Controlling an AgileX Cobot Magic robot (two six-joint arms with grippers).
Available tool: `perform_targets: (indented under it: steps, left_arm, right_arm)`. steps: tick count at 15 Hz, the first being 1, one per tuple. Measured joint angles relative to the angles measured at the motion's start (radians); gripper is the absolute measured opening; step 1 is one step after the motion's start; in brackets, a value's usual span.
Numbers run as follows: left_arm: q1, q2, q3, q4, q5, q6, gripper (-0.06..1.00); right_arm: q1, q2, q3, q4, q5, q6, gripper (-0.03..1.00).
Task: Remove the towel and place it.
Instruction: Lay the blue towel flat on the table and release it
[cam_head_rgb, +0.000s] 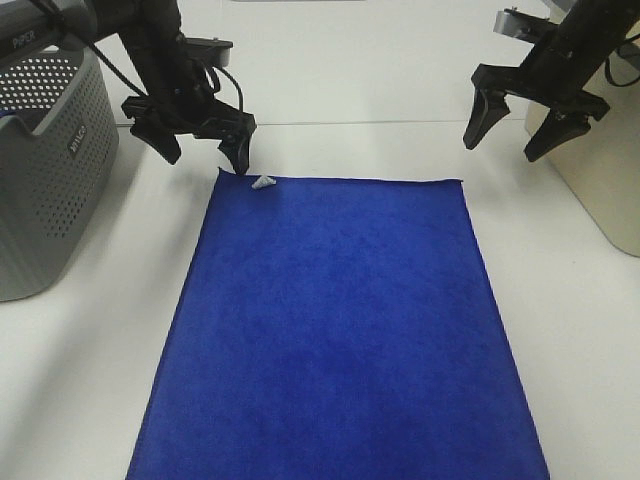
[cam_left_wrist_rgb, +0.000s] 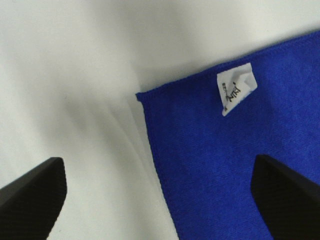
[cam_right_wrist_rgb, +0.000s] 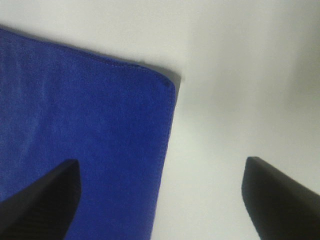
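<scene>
Towel (cam_head_rgb: 335, 330) lay spread flat on the white bench (cam_head_rgb: 570, 300), outside the grey basket (cam_head_rgb: 40, 150) at the left. Its long axis ran from the far edge, beneath the arms, toward the near edge of the overhead view. Both claws hung wide open and empty above the two far corners. The left claw (cam_head_rgb: 205, 155) sat low over the far-left corner, one fingertip just beside the white tag (cam_head_rgb: 263, 182) (its wrist view put corner and tag between the two fingers). The right claw (cam_head_rgb: 503, 142) hovered above the far-right corner, seemingly higher off the cloth. That corner fell between its fingers, nearer the one over the cloth. Neither claw gripped the towel, as far as the views showed. Judged from this, the towel looked out of the basket and laid down. Any further move would turn on those far corners, the left arm being closer to its own, and a grasp there would call for a descent angled toward the near side.
</scene>
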Motion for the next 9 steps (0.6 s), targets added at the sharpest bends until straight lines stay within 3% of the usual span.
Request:
perform_targets:
  steps: [4,6,9]
  left_arm:
    - [0.019,0.055,-0.008,-0.033,0.002,-0.012,0.94]
    - [0.035,0.076,-0.008,-0.063,0.004,-0.018,0.94]
    - [0.035,0.087,-0.012,-0.070,-0.009,-0.018,0.94]
  right_arm:
    - [0.000,0.054,-0.006,0.041,-0.004,-0.025,0.85]
    - [0.000,0.100,-0.006,0.112,-0.031,-0.060,0.85]
    - [0.000,0.125,-0.006,0.106,-0.048,-0.067,0.85]
